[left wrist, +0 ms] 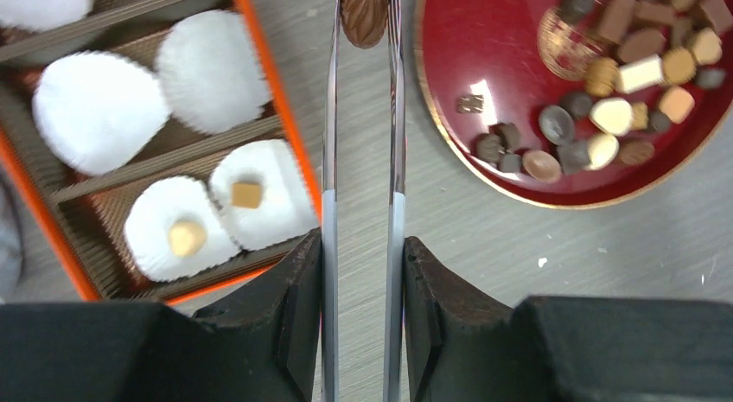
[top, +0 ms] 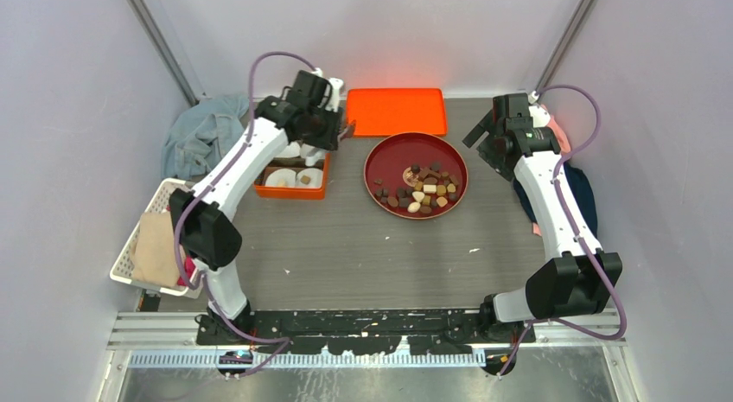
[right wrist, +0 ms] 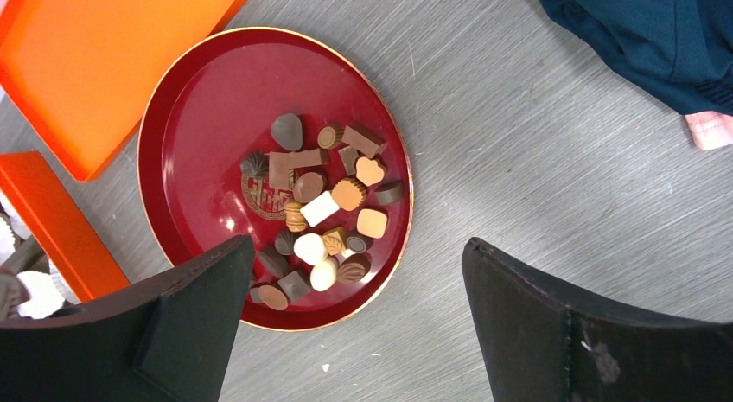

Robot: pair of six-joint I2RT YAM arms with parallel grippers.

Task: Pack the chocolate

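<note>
Between the left fingers, a brown chocolate

Work cell viewed from above. Plain, pale lavender-grey panels close three sides: left wall, rear wall and right wall. The metal left post and right post mark the rear corners. A grey wood-grain bench lies between the walls, and an aluminium rail borders its near edge. Lighting is even and diffuse.
</note>
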